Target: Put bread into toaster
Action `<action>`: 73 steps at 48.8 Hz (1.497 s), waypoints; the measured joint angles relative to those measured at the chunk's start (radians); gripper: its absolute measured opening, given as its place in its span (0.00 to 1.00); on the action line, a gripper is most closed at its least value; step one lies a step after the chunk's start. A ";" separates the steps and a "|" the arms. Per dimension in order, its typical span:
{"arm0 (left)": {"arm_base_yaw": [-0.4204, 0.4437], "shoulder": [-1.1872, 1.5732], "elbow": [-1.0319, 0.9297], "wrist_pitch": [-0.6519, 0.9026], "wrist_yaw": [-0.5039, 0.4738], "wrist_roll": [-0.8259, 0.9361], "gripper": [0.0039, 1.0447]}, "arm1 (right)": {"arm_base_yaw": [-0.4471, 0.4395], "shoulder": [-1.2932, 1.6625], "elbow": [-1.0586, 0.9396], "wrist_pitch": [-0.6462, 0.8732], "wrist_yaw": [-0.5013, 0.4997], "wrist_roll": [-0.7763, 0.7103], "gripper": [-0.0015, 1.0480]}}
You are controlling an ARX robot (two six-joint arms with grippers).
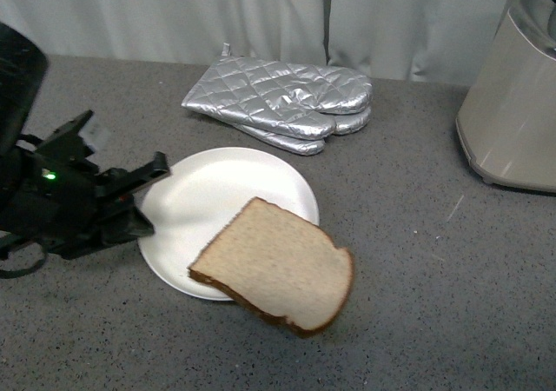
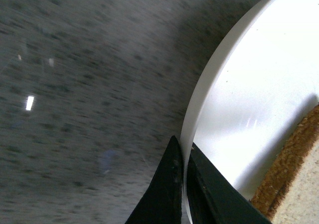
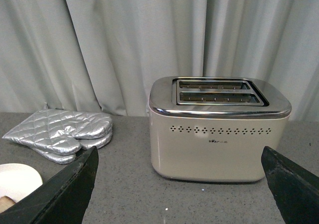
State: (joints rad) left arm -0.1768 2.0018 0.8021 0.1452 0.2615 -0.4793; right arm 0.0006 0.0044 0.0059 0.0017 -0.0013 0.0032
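Your bread lies on the near right part of the white plate. Its rounded end hangs out past the rim over the grey worktop. In the left wrist view its brown crust shows at the edge of the plate.

Your left tool is at the plate's left rim. From the wrist you can see the tool closed down to a narrow slit, with the thin white rim pinched between its two black fingers. It has hold of the plate, not the bread.

Your right tool is spread wide and grips nothing. Its fingers frame the toaster, which stands on the worktop well apart from the bread, at the far right in the front view. Its two top slots face up.

The quilted silver mitts are stacked behind the plate, near the pale curtain.
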 joint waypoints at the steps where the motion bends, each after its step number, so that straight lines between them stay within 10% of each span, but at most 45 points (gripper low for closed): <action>1: -0.011 0.000 0.001 0.000 -0.003 -0.005 0.03 | 0.000 0.000 0.000 0.000 0.000 0.000 0.91; 28: -0.481 0.109 0.215 -0.030 -0.200 -0.522 0.03 | 0.000 0.000 0.000 0.000 0.000 0.000 0.91; 42: -0.458 0.088 0.182 -0.042 -0.217 -0.551 0.37 | 0.000 0.000 0.000 0.000 0.000 0.000 0.91; 49: -0.458 0.088 0.182 -0.042 -0.217 -0.551 0.37 | 0.000 0.000 0.000 0.000 0.000 0.000 0.91; 50: -0.396 0.011 0.130 -0.030 -0.226 -0.547 0.71 | 0.000 0.000 0.000 0.000 0.000 0.000 0.91; 56: -0.097 -0.304 -0.175 0.046 -0.040 -0.370 0.94 | 0.000 0.000 0.000 -0.001 0.001 0.000 0.91; 62: 0.191 -0.743 -0.600 0.697 -0.299 0.124 0.70 | 0.000 0.000 0.000 -0.002 0.009 0.000 0.91; 73: 0.178 -1.674 -0.787 0.026 -0.265 0.416 0.35 | -0.001 0.000 -0.001 -0.002 -0.002 -0.003 0.91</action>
State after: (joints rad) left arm 0.0013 0.3279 0.0147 0.1707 -0.0032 -0.0631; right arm -0.0006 0.0044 0.0051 -0.0002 -0.0032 0.0002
